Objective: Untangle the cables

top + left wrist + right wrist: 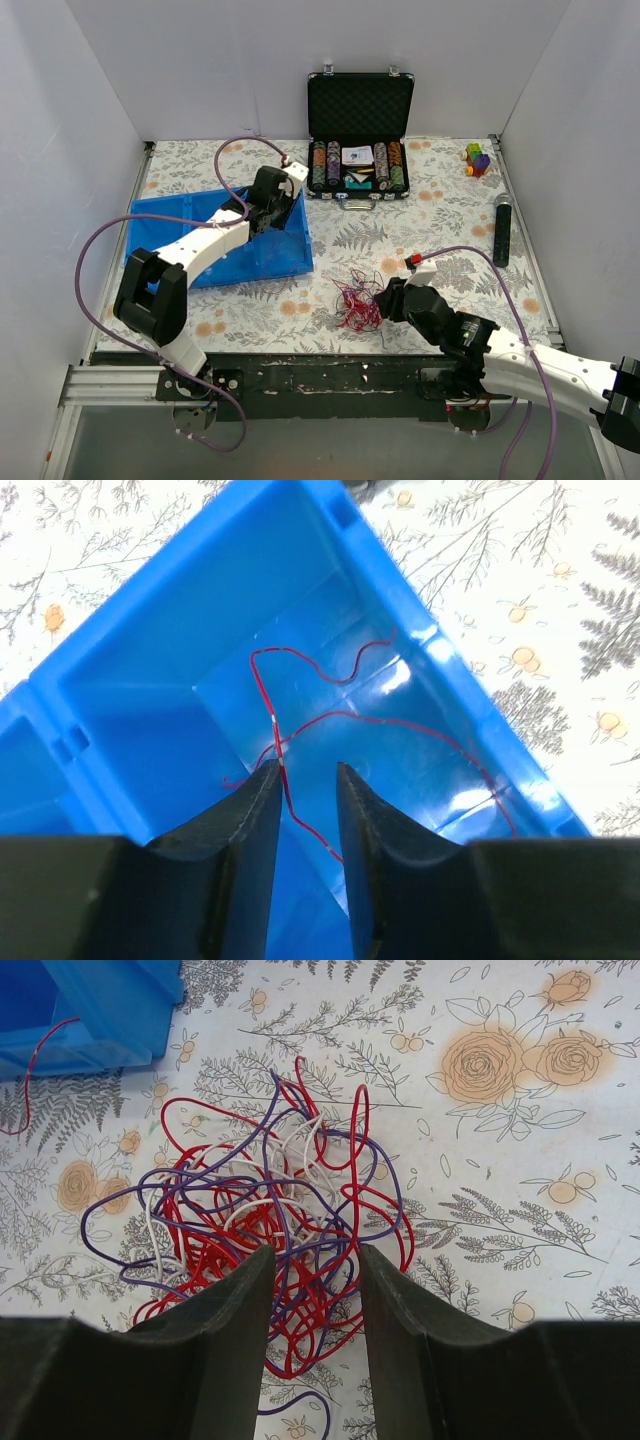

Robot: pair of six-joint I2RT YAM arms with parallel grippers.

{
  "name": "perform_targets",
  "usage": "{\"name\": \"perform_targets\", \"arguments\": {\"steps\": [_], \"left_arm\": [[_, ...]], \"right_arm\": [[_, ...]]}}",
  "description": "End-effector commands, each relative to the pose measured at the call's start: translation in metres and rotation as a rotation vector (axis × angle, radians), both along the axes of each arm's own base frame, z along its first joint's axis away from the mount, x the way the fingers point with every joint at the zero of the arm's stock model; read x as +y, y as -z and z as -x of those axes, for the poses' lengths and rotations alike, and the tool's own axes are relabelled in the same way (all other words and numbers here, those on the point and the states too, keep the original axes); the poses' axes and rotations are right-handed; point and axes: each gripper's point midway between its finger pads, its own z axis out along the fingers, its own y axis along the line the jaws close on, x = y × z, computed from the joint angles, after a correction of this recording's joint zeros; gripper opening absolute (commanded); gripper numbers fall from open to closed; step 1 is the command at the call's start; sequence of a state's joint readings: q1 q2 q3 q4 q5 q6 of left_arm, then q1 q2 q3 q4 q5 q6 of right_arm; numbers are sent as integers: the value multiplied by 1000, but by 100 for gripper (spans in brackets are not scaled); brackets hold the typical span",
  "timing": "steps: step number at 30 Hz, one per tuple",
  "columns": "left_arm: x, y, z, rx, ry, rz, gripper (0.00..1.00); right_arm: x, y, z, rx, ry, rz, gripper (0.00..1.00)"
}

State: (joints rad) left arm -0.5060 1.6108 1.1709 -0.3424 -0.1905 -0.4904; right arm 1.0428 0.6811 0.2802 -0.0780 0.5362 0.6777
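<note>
Just right of the blue bin (282,256), the cables (270,1210) lie knotted: thin red, white and purple loops. One red strand (275,725) lies inside the bin. The left gripper (307,770) fingers stand narrowly apart around it, while the right gripper (317,1255) gapes wider, straddling the knot.

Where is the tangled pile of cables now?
In the top view, the tangled cables lie near the front edge of the table, right of the blue bin and directly before the right claw.
</note>
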Motion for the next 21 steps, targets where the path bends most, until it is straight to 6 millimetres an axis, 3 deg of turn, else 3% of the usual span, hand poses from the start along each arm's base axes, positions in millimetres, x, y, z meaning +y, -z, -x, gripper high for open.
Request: {"name": "perform_targets", "arguments": {"steps": [1, 2, 6, 10, 13, 14, 15, 18, 21], "left_arm": [[-18, -29, -10, -45, 65, 53, 44], [-18, -32, -9, -53, 74, 57, 57], [-15, -52, -4, -120, 109, 56, 75], [-15, -88, 2, -202, 147, 77, 78], [-14, -115, 19, -245, 210, 102, 92], [-15, -119, 26, -246, 234, 108, 92], [-12, -123, 34, -249, 251, 103, 91], [-21, -112, 83, -193, 430, 144, 88], [-30, -76, 146, -119, 620, 126, 85]], "right_arm": [[1, -8, -5, -22, 22, -35, 47], [2, -8, -5, -22, 21, -35, 47], [1, -7, -5, -25, 19, -30, 47], [4, -6, -5, -21, 11, -30, 47], [5, -6, -5, -19, 8, -30, 47], [6, -7, -5, -21, 6, -32, 47], [6, -7, -5, -20, 4, -32, 47], [7, -6, -4, -20, 0, -33, 47], [6, -6, -4, -20, 1, -32, 47]]}}
